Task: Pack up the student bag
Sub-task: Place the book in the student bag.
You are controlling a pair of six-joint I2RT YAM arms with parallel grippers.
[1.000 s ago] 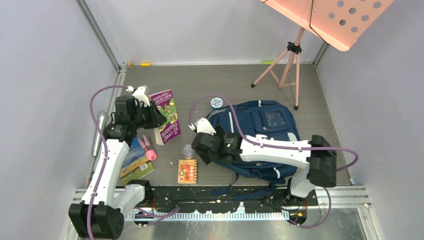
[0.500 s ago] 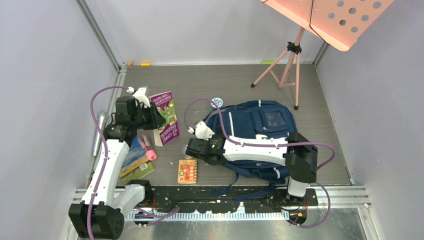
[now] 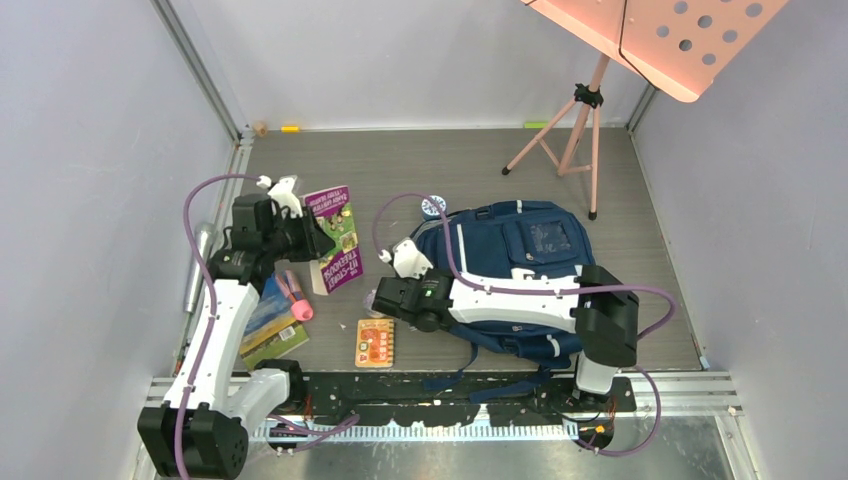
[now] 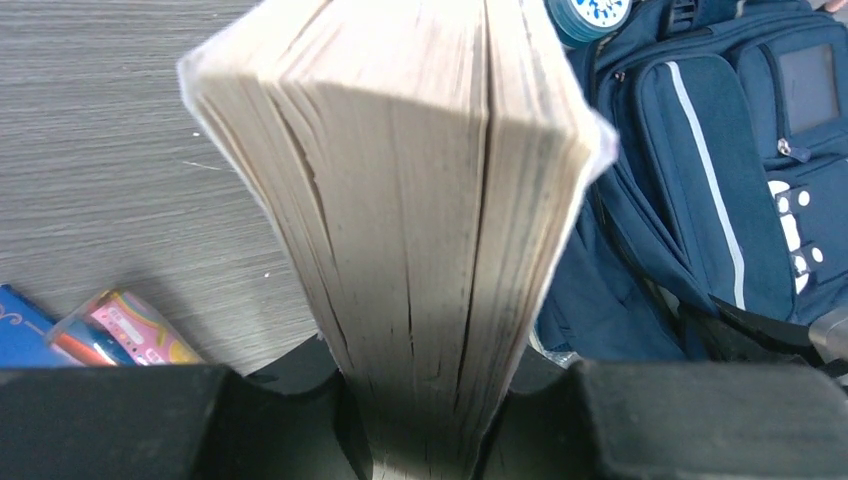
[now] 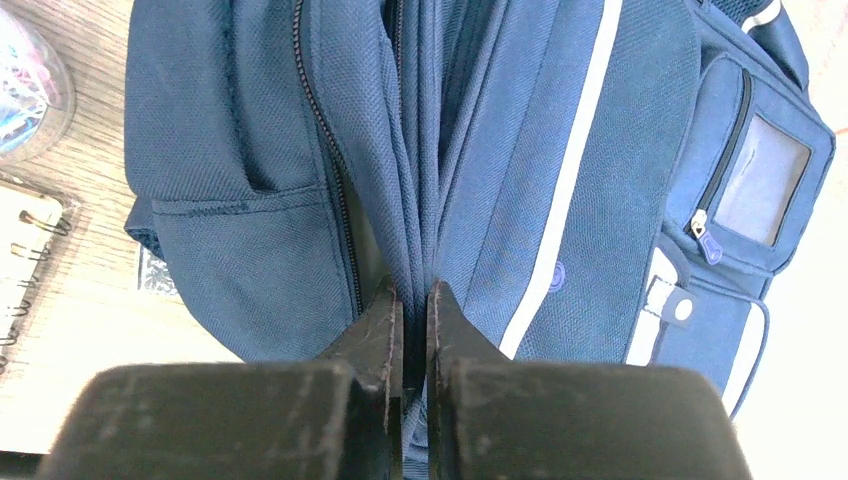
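The navy student bag (image 3: 520, 250) lies flat at the centre right, front pockets facing up. My right gripper (image 3: 382, 297) is at its left edge, shut on a fold of the blue fabric (image 5: 413, 310) beside an open zip on the bag (image 5: 570, 170). To the left of the bag, my left gripper (image 3: 303, 240) is shut on a thick purple-covered book (image 3: 335, 238) and holds it on edge. In the left wrist view the book's page edges (image 4: 420, 200) fill the space between the jaws of the left gripper (image 4: 420, 425), with the bag (image 4: 700, 170) behind.
An orange spiral notebook (image 3: 376, 343), a pink marker (image 3: 297, 297) and a blue-yellow book (image 3: 270, 322) lie near the front left. A clear tub of paper clips (image 5: 25, 90) sits by the bag's corner. A round blue-white disc (image 3: 433, 206) and a pink music stand (image 3: 570, 130) are further back.
My right gripper moved a little at the bag's edge, then shut on the bag's fabric. The left gripper and its book barely moved.
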